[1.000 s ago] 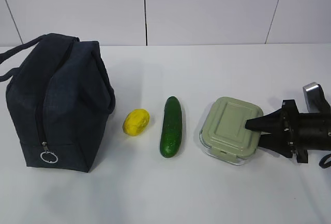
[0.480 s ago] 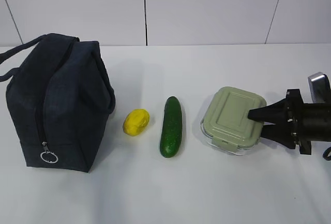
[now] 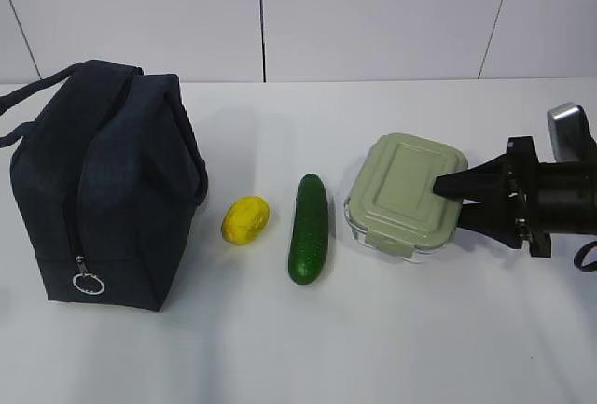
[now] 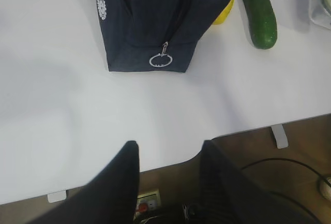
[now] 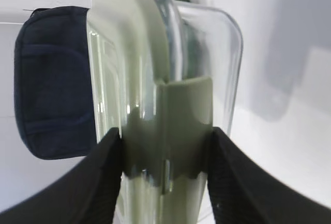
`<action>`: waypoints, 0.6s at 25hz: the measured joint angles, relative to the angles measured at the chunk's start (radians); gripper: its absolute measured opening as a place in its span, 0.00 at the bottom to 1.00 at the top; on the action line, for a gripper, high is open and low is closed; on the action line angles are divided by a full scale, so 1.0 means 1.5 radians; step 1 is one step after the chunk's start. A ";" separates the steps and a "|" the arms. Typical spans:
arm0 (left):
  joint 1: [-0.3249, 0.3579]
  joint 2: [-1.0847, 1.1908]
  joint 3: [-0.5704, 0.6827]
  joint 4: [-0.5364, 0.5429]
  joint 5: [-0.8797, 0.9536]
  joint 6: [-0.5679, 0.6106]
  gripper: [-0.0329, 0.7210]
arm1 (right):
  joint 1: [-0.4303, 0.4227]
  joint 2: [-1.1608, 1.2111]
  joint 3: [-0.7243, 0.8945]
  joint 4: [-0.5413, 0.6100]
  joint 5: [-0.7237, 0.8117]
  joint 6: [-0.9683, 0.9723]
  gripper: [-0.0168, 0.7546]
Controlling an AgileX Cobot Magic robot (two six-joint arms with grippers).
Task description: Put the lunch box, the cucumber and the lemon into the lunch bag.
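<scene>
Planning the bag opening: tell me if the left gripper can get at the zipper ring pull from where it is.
Probably yes: the left gripper hangs open off the table's near edge, with only bare table between it and the ring pull on the lunch bag.

Open counter [image 3: 280, 348] in front of everything, wide pass there. Lemon [image 3: 245, 220] and cucumber [image 3: 309, 228] stand between lunch box [image 3: 403, 195] and lunch bag [image 3: 104, 189], narrow gaps between them. Bag zipper [image 3: 73, 203] closed, blocking entry.
</scene>
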 joint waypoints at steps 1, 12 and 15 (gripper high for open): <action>0.000 0.013 -0.009 0.000 0.000 0.000 0.40 | 0.004 -0.006 0.000 0.004 0.000 0.002 0.49; 0.000 0.144 -0.081 0.000 -0.002 0.000 0.42 | 0.019 -0.067 0.002 0.019 0.001 0.032 0.49; 0.000 0.177 -0.086 0.000 -0.002 0.000 0.42 | 0.019 -0.085 0.002 0.019 0.001 0.043 0.49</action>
